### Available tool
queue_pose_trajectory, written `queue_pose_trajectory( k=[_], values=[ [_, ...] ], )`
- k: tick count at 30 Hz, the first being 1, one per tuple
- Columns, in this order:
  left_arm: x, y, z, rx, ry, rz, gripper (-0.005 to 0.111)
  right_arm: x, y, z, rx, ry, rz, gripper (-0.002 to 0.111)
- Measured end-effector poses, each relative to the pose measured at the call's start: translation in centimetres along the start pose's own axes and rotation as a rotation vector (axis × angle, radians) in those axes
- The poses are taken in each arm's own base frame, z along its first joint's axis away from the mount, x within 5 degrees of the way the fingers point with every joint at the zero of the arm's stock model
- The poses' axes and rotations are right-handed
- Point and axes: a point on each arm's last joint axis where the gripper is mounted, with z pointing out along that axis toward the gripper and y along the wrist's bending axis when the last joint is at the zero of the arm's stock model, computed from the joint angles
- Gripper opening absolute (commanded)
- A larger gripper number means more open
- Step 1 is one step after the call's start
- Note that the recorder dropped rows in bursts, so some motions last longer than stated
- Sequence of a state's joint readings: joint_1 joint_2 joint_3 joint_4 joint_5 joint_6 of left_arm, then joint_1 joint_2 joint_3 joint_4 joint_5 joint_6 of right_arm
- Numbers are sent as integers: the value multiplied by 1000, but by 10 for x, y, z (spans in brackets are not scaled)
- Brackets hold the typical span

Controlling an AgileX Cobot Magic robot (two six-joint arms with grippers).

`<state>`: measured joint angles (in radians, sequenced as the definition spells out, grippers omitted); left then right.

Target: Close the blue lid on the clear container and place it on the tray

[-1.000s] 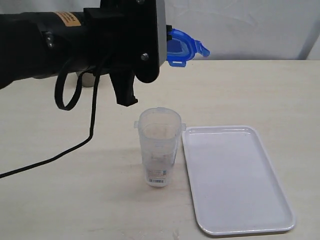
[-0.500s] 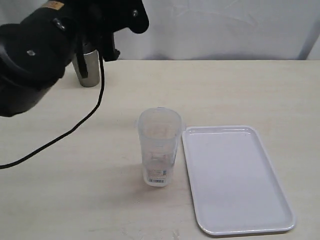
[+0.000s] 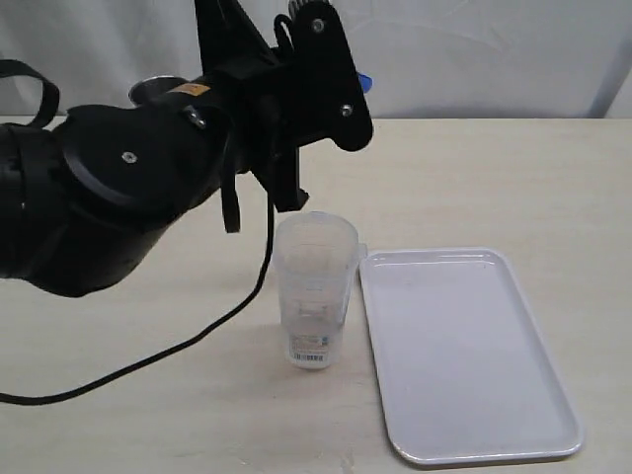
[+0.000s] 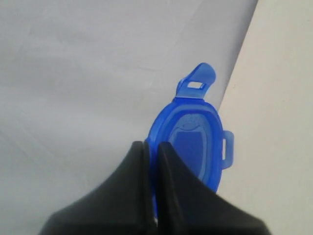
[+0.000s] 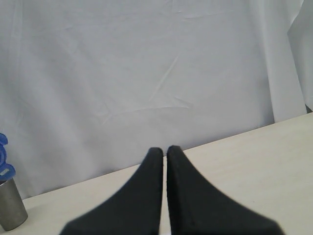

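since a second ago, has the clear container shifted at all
No. The clear container stands upright in the same spot in the exterior view, right beside the left edge of the tray, just as in both earlier pictures.

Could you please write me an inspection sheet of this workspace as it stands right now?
Surface: pale table, no spills seen.
Job's things: clear container upright, mouth open, on the table beside the tray, not on it; the tray holds nothing; blue lid held in the air.
Clutter: steel cup near the table's far edge.
Grippers: left gripper shut on the blue lid's edge; right gripper shut, holding nothing.
Cables: black cable trails from the left arm across the table near the container.
Surroundings: white cloth backdrop.
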<state>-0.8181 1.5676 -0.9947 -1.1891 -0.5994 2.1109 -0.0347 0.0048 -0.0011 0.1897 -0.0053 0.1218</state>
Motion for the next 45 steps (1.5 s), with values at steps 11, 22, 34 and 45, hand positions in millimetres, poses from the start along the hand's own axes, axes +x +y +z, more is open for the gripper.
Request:
queue_pose_trajectory(
  k=[11,22,34,45],
  values=[
    [-29,-13,-25,197,-165,-78,0,0,0,0,0,0,0,4],
    [-13,20,-23,5,-214,189,0,0,0,0,0,0,0,4],
    [4,-12,-26,115,-211,286,0,0,0,0,0,0,-2,4],
    [22,-33,-30,207,-154,247,0,0,0,0,0,-2,-2,4]
  ],
)
